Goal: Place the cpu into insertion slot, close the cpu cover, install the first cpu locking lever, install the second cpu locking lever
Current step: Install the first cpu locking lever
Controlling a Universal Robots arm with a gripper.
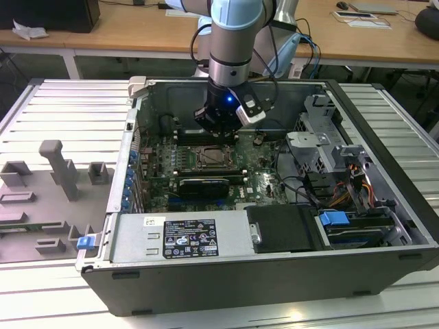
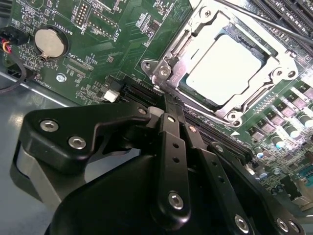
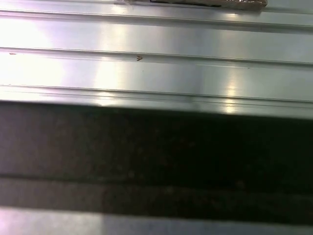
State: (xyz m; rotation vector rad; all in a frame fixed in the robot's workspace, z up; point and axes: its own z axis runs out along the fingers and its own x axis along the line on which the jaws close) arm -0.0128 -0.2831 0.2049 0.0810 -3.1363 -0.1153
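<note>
The cpu, pale silver and square, lies flat in the insertion slot on the green board. The cpu cover, a silver frame with a window, lies down over it. A thin metal lever rod runs along the socket's far side. My gripper is shut, and I see nothing between its black fingers. Its tip sits at the socket's corner by a screw boss. In the exterior view the gripper hangs low inside the open computer case, just behind the socket.
A coin battery and long black memory slots flank the socket. A graphics card, power supply box and drive cage crowd the case. Grey fixtures stand at the exterior view's left. Ribbed metal shows in the first wrist view.
</note>
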